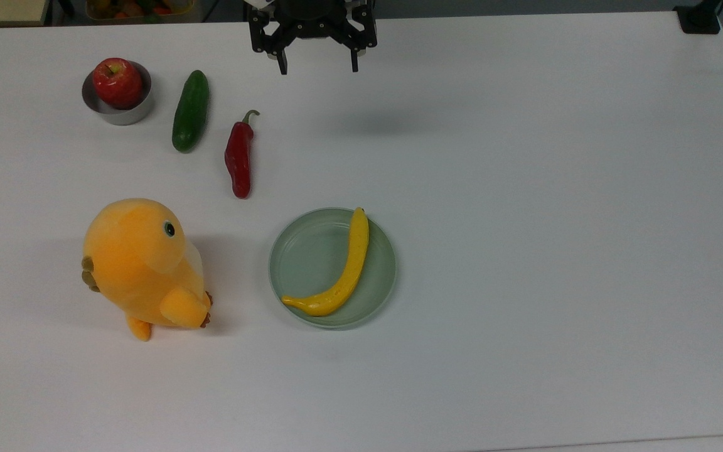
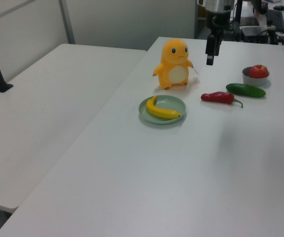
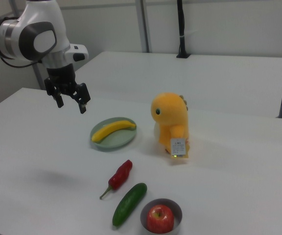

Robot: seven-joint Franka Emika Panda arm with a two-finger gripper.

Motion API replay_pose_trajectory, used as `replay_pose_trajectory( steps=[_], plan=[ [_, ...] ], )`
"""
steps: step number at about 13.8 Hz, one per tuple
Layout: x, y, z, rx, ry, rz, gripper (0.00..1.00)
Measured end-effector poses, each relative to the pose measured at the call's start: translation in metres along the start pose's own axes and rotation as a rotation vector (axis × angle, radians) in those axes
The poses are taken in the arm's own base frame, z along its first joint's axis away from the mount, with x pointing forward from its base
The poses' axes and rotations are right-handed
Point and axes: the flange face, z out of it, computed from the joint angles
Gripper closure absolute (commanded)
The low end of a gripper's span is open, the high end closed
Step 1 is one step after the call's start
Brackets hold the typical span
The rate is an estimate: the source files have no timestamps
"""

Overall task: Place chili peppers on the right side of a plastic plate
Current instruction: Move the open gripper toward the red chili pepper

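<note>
In the top view, the gripper (image 1: 318, 65) is seen at the upper edge, above the table (image 1: 524, 251), with its two fingers spread apart and nothing between them. The chili (image 1: 239, 158) lies flat on the table, below the gripper and toward the top view's left. Its long axis runs nearly up-and-down in the picture, stem end uppermost, so the finger line, which runs left-to-right, already crosses it. The cucumber (image 1: 190, 119) lies just beside it on the top view's left, roughly parallel, with a gap between. The plate (image 1: 311, 251) sits below the chili and slightly to the top view's right, with a banana (image 1: 339, 271) curving along its right half. The bare table on the top view's right of the plate is judged the likely drop place.

In the left view, the gripper (image 2: 210, 53) hangs well above the table, and the chili (image 2: 219, 97) lies below it, slightly toward the left view's right. Here the long axis runs left-to-right, stem toward the cucumber (image 2: 245, 90). The plate (image 2: 162, 109) is on the left view's left of the chili.

In the right view, the gripper (image 3: 71, 104) is held high, fingers parted, and the chili (image 3: 120, 177) lies lower and to the right view's right, near the plate (image 3: 112, 140). A descent with a sideways shift is judged necessary.
</note>
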Motion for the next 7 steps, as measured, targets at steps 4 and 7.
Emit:
replay_pose_trajectory(
  steps=[4,7],
  plan=[
    [-0.0004,0.0015,0.0019,0.000,0.008,0.000,0.00],
    [-0.0013,0.0016,0.0037,0.000,0.005,0.000,0.00]
  ],
)
